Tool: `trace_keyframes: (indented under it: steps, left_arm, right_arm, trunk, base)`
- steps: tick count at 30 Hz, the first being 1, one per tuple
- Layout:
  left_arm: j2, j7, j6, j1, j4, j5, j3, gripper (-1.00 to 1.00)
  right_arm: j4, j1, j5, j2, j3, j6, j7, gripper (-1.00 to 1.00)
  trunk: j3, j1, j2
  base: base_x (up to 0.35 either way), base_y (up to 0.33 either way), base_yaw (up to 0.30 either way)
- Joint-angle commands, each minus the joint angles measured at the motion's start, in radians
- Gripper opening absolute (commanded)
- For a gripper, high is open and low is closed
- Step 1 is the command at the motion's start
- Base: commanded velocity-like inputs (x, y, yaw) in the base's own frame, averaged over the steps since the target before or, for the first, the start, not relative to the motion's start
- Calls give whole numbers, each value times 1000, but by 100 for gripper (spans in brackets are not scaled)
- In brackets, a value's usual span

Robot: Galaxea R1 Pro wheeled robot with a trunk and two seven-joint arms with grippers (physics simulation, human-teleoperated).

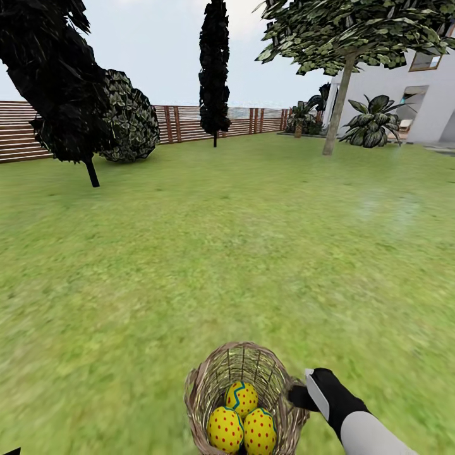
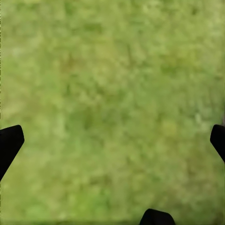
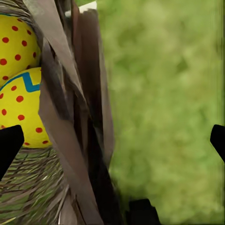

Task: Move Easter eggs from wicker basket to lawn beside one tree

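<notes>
The lawn (image 1: 253,253) extends to the tree (image 1: 335,120) far ahead. The wicker basket (image 1: 208,385) stands on the grass near the robot, containing three Easter eggs (image 1: 243,420). The right gripper (image 3: 112,136) straddles the basket rim, fingers spread. The left gripper (image 2: 112,136) is released above grass.

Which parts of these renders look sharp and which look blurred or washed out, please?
Head view: the Easter eggs and wicker basket are crisp, while the lawn smears nearby and the sky is pale. Left wrist view: soft grass texture. Right wrist view: the basket wall is close and distorted, and the grass beyond is blurry.
</notes>
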Motion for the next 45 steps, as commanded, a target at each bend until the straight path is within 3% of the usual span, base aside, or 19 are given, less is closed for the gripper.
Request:
trace_keyframes:
  steps: [1, 8, 9, 17, 31, 35, 45]
  left_arm:
    - [0, 0, 7, 0, 0, 5, 1, 100]
    - [1, 0, 7, 0, 1, 5, 1, 100]
    - [1, 0, 7, 0, 1, 5, 1, 100]
    - [1, -1, 7, 0, 1, 5, 1, 100]
    - [1, 0, 7, 0, 1, 5, 1, 100]
    - [0, 0, 6, -1, 1, -23, 1, 100]
    - [0, 0, 5, -1, 1, -27, 1, 100]
  right_arm:
    - [0, -1, -10, -1, -4, 3, -7, 100]
    - [4, -2, -11, -6, -6, 3, -7, 100]
    - [4, -2, -12, -7, -6, 3, -7, -100]
    - [5, -2, -14, -5, -6, 3, -7, -100]
    - [3, -2, -13, 1, -5, -3, 4, -100]
    - [2, -2, -15, -1, -4, -6, 8, -100]
    - [-4, -2, -14, 1, -4, -8, 10, -100]
  trunk:
    - [-1, 0, 0]
    - [-1, 0, 0]
    - [-1, 0, 0]
    - [-1, 0, 0]
    - [43, -54, 98]
    - [56, -69, 126]
    - [87, -107, 196]
  base:
    - [0, 0, 0]
    - [0, 0, 0]
    - [0, 0, 0]
    - [0, 0, 0]
    - [0, 0, 0]
    - [0, 0, 0]
    - [0, 0, 0]
